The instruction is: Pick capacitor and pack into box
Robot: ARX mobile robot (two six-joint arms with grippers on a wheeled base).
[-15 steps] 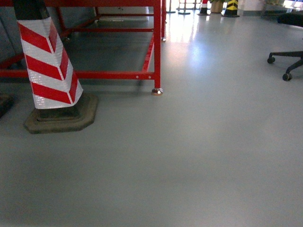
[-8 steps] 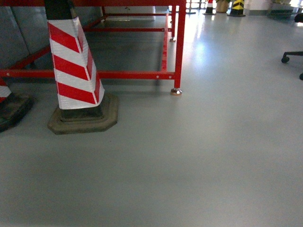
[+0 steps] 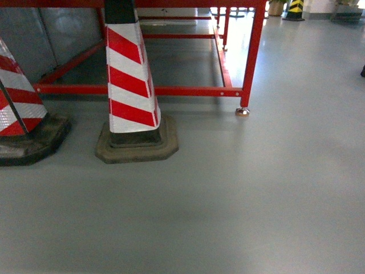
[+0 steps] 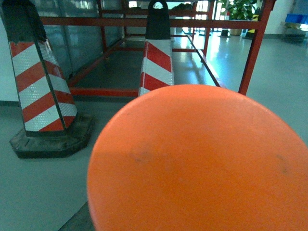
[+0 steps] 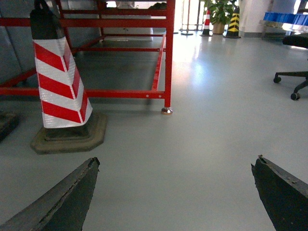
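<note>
Neither the capacitor nor the box shows in any view. My right gripper [image 5: 178,159] is open over bare grey floor, its two dark fingers [image 5: 72,197] far apart with nothing between them. A big smooth orange round surface [image 4: 202,163] fills most of the left wrist view and hides the left gripper's jaws. Only a dark sliver shows at its lower left edge. The head view shows no gripper.
A red-and-white striped cone [image 3: 131,85] on a dark base stands ahead, with a second cone [image 3: 14,108] at the left. Behind them is a red metal frame [image 3: 251,57] with a foot [image 3: 242,111]. An office chair [image 5: 293,72] stands at the right of the right wrist view.
The head view has swung left: the striped cone and the red frame's leg have slid rightward, a second cone has come in at the left, and the chair has left the frame.
</note>
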